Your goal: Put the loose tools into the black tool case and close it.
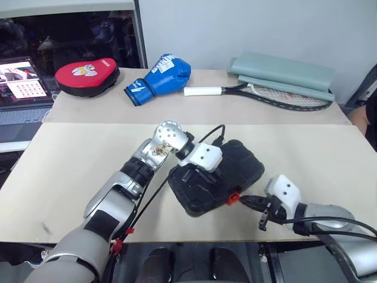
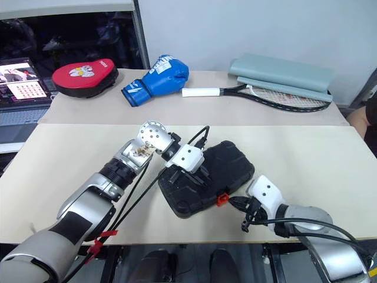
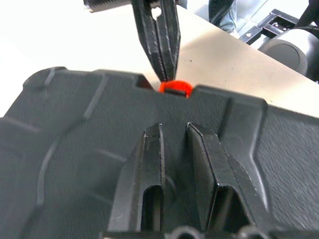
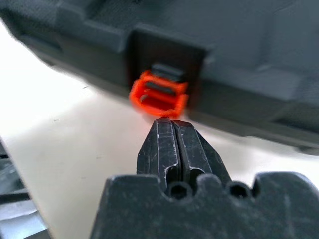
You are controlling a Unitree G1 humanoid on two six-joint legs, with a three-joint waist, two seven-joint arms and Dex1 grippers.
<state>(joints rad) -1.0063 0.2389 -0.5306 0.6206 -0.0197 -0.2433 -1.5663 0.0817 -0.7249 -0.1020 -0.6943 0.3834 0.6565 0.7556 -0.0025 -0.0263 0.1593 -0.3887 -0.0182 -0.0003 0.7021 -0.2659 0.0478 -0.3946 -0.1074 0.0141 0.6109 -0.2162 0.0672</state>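
Lining up latch push: my R gripper (image 4: 172, 124), fingers together, tip just below orange latch (image 4: 159, 94); L gripper (image 3: 174, 144), slightly apart, presses black tool case (image 1: 235, 165) lid.

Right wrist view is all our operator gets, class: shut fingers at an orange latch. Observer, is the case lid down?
Observer: Yes, the black tool case lies closed on the table.
Operator: Where is the other end effector?
Observer: The left end effector rests on top of the lid.
Operator: Any tools lying loose?
Observer: None that I can see; a blue boxing glove and a racket lie on the far table.
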